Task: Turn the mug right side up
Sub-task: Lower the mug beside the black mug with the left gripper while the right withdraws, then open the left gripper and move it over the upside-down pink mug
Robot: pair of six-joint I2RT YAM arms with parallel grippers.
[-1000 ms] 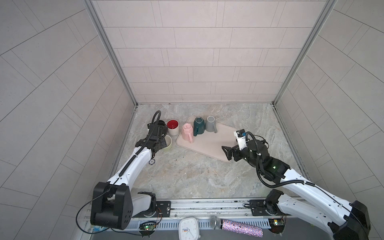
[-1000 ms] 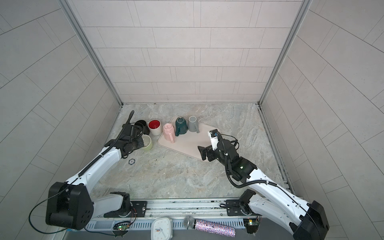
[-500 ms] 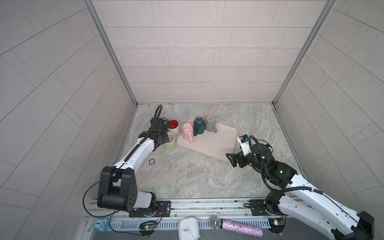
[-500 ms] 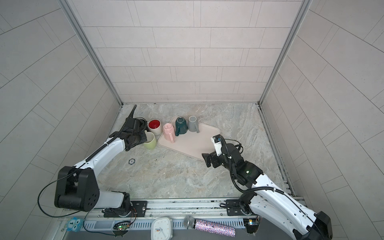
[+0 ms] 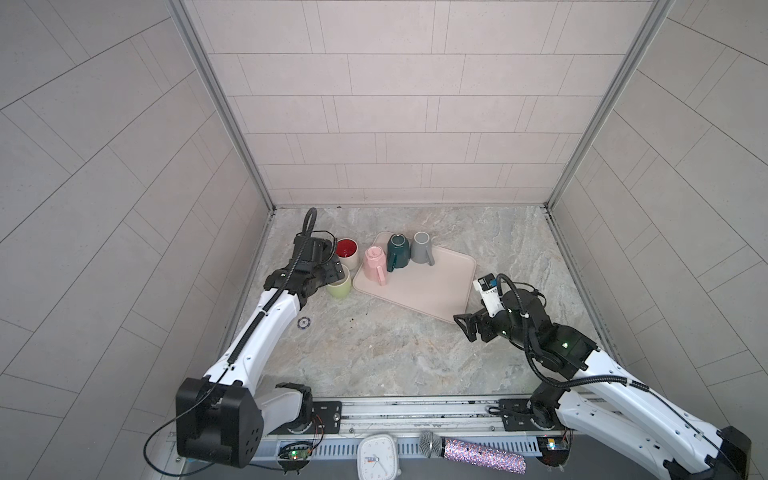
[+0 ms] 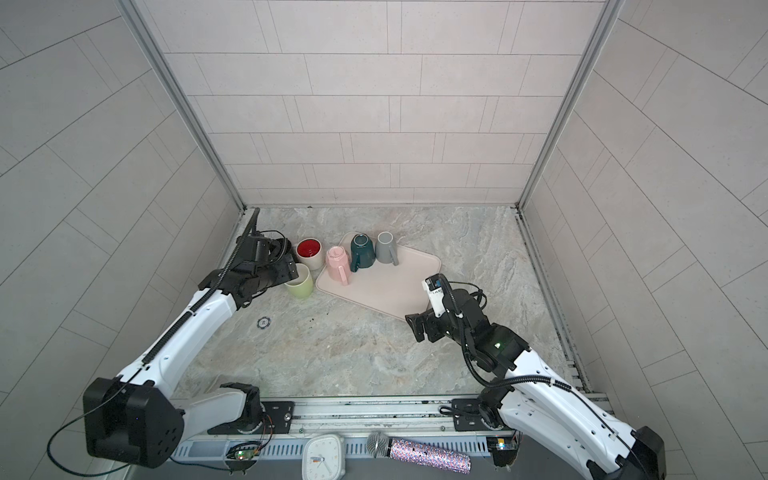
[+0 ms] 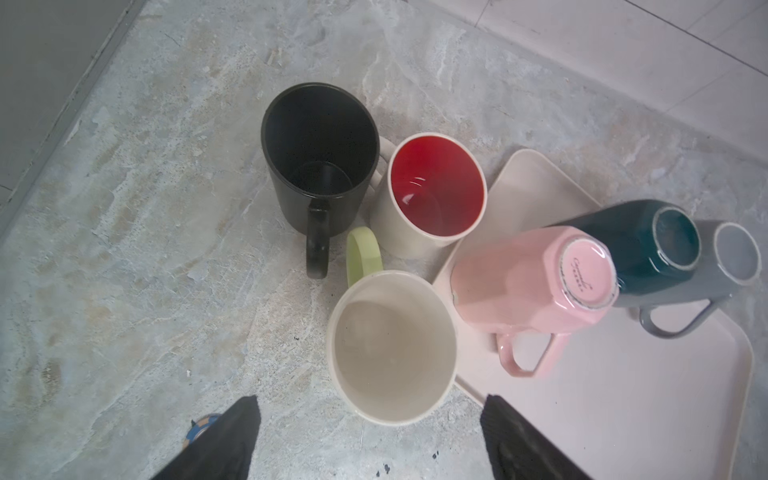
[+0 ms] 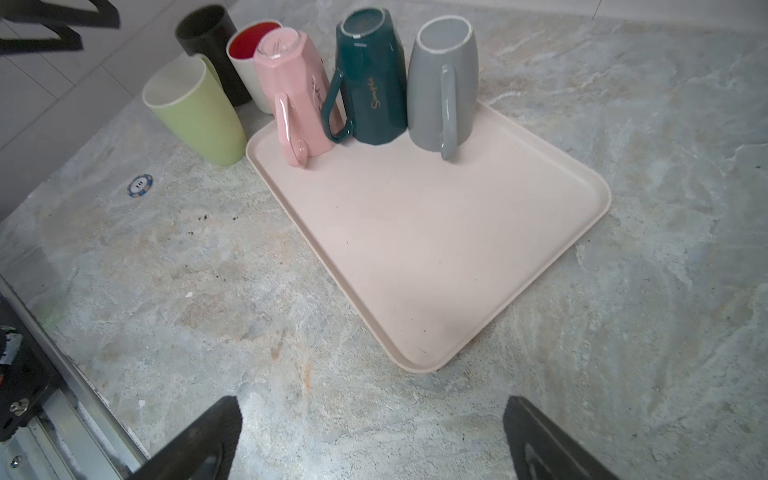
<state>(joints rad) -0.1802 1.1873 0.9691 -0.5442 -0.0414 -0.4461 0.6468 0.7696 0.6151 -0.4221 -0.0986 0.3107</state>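
Marbled grey tabletop (image 5: 374, 353), tiled walls (image 5: 395, 124) (pale beige). Left claw (image 7: 370, 405) spread wide at upright green mug (image 7: 390, 349); right claw (image 8: 374, 401) spread wide.

Six mugs in all: black mug (image 7: 320, 137), red-lined mug (image 7: 436, 187) and green mug (image 7: 390, 349) upright, pink mug (image 7: 519, 286), teal mug (image 7: 623, 249) and grey mug (image 7: 737, 257) inverted, plus one tray (image 8: 415, 249), one clock (image 5: 378, 459), one microphone (image 5: 473, 452) and what looks like one poker chip (image 8: 140, 185).

Glossy glazed ceramic on pink mug (image 7: 528, 286) and teal mug (image 7: 623, 249); matt smooth plastic on tray (image 8: 415, 249); marbled stone look on desk (image 8: 208, 291).
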